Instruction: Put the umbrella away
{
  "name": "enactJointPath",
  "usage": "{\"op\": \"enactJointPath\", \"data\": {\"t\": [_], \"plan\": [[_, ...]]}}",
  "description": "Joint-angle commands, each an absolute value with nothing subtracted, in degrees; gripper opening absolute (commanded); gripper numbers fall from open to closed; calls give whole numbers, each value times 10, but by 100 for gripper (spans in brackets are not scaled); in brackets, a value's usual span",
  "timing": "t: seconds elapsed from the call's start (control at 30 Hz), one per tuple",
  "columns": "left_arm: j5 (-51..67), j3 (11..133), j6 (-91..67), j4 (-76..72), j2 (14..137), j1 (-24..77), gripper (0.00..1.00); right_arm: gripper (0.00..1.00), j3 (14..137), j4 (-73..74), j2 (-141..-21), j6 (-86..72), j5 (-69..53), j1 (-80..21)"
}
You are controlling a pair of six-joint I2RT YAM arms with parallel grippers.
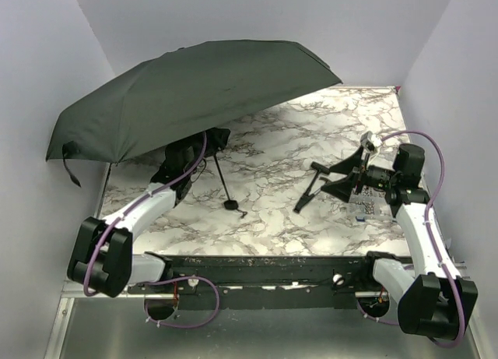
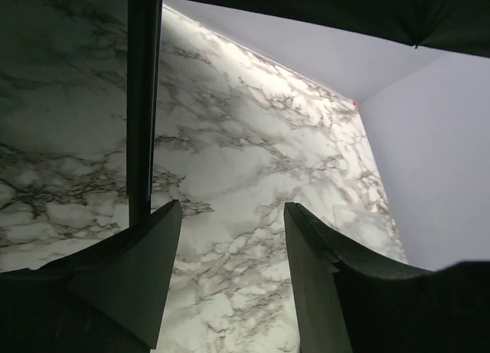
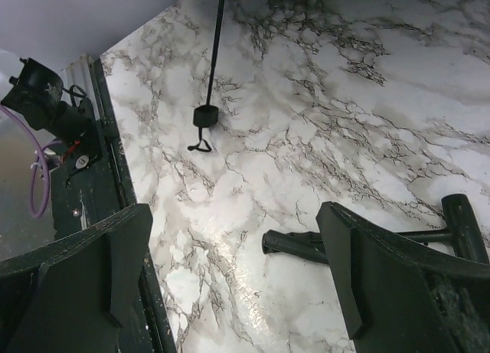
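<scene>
The umbrella (image 1: pixel 194 90) stands open on the left of the marble table, its wide black canopy tilted over the left arm. Its thin shaft (image 1: pixel 222 176) slants down to the small knob handle (image 1: pixel 231 205) resting on the table. My left gripper (image 1: pixel 208 145) is open and empty under the canopy. In the left wrist view (image 2: pixel 233 238) the shaft (image 2: pixel 143 100) runs just outside my left finger, not between the jaws. My right gripper (image 1: pixel 340 181) is open and empty at the right. The right wrist view (image 3: pixel 233 246) shows the knob (image 3: pixel 205 116) and strap (image 3: pixel 199 146) well ahead.
A small black hammer lies just left of my right gripper, its handle (image 3: pixel 306 244) showing between the right fingers on the table. White walls close in the table on the left, back and right. The black frame rail (image 1: pixel 257 265) runs along the near edge.
</scene>
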State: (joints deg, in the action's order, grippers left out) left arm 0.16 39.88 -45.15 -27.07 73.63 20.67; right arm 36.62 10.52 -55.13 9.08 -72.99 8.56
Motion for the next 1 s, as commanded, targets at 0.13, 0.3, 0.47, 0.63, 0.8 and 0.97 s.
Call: {"op": "enactJointPath", "data": {"t": [0.13, 0.3, 0.47, 0.63, 0.8, 0.97], "plan": [[-1, 392, -367, -227, 664, 201, 60, 100, 387, 122, -554, 105, -734, 80], [-50, 367, -343, -186, 614, 196, 70, 100, 387, 124, -555, 108, -731, 79], [-56, 374, -353, -159, 638, 163, 72, 100, 386, 122, -556, 107, -731, 78], [-25, 419, -363, -163, 703, 143, 65, 100, 384, 121, -554, 107, -728, 78], [56, 464, -372, -185, 776, 135, 55, 100, 385, 124, -553, 109, -726, 78], [109, 470, -391, -232, 801, 132, 12, 100, 386, 127, -554, 112, -726, 78]]}}
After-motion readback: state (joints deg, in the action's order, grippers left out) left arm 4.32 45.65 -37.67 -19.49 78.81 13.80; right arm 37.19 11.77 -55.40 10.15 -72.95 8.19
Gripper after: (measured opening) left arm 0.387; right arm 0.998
